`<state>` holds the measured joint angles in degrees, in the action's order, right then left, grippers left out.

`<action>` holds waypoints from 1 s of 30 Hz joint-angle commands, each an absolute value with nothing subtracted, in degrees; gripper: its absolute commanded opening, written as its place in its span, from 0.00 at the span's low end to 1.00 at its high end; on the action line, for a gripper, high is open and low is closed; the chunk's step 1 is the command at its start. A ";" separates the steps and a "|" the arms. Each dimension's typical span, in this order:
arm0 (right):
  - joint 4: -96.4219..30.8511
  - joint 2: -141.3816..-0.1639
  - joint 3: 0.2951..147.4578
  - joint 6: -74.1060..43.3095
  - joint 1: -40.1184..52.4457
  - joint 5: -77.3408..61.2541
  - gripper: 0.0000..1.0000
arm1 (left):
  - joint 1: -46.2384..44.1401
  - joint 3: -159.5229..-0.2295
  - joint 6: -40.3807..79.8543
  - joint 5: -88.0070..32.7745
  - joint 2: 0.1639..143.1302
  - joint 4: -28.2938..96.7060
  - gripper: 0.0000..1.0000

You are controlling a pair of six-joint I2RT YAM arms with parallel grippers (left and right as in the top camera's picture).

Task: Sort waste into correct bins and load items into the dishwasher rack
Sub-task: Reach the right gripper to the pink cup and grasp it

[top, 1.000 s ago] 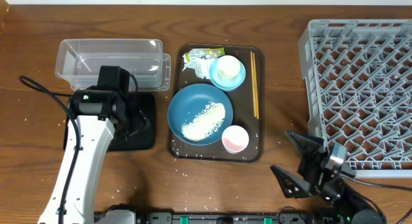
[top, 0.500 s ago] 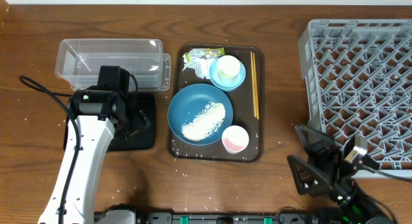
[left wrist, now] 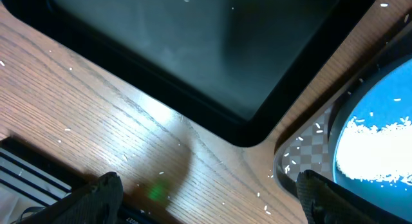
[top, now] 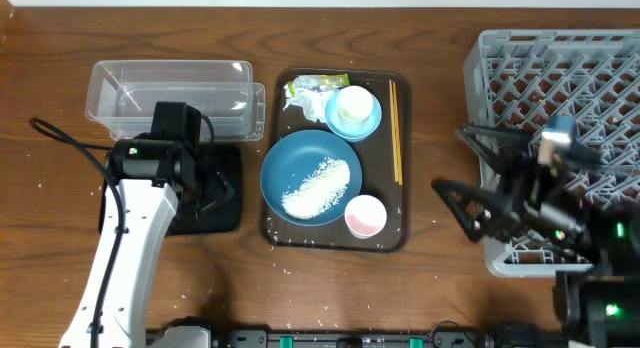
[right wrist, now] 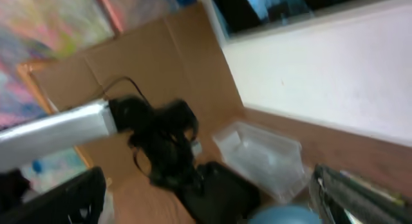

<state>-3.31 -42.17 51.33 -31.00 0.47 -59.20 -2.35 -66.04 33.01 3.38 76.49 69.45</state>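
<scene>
Bins are sitting at the far left of the desk [top: 430, 68]: the clear tub [top: 165, 88] at the back, the black tray [top: 225, 188] in front of it. I am holding the left end effector [left wrist: 206, 192] over that tray's corner, fingers spread wide and gripping nothing. Next along, the brown serving tray [top: 395, 233] is carrying the blue dish [top: 290, 163] with the rice [top: 318, 186] piled in it. Behind the dish, the snack wrapper [top: 312, 86] is lying beside the light-blue bowl [top: 368, 125], and the white cup [top: 352, 105] is standing in that bowl. Chopsticks [top: 396, 128] are lying along the tray's right side, with the pink cup [top: 365, 216] at its front. The right end effector [top: 450, 160] is hovering wide open and empty between this tray and the dishwasher rack [top: 580, 78].
</scene>
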 commanded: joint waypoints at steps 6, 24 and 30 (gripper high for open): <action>-38.81 -48.97 65.06 -5.65 13.74 -22.13 0.99 | -2.11 -66.87 33.32 3.90 76.42 69.80 0.89; -59.05 -77.30 74.30 -12.82 50.70 -0.82 0.99 | -2.11 -66.87 33.32 3.90 76.40 69.80 0.89; -59.37 -85.19 74.22 -12.84 52.27 -2.48 0.99 | -2.11 -66.87 33.32 3.90 76.40 69.80 0.90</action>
